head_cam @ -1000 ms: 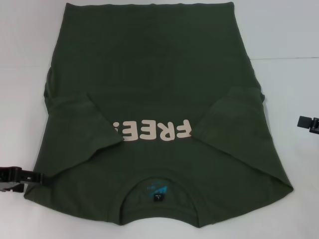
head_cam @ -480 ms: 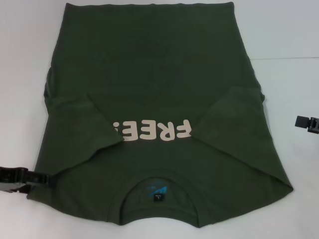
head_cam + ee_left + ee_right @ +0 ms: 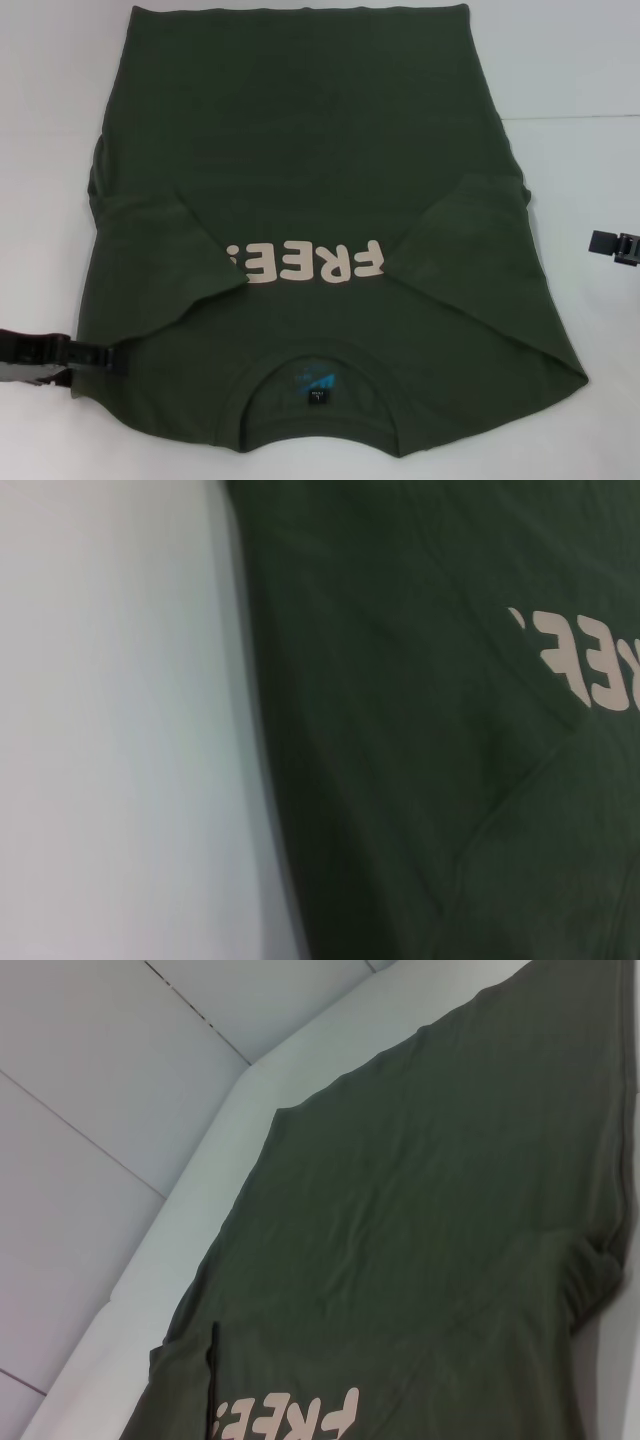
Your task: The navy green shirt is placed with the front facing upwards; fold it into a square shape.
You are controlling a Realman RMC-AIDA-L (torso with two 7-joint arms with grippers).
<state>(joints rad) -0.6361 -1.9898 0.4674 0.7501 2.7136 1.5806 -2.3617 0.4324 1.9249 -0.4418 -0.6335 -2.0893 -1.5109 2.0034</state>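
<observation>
separate folded sleeves (image 3: pixel 160 260) flanking shirt (image 3: pixel 310 130) lettering (image 3: pixel 305 262)

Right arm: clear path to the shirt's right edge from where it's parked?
Probably yes. The right gripper sits off the navy green shirt, with only bare white table between it and that edge.

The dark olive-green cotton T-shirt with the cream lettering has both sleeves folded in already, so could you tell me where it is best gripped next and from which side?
Probably the two shoulder corners of the dark olive-green cotton T-shirt, either side of the ribbed collar, each approached from its own outer side. The left gripper is already at the left shoulder edge; the right gripper hangs off the right side. These corners lie flat on the white table.
</observation>
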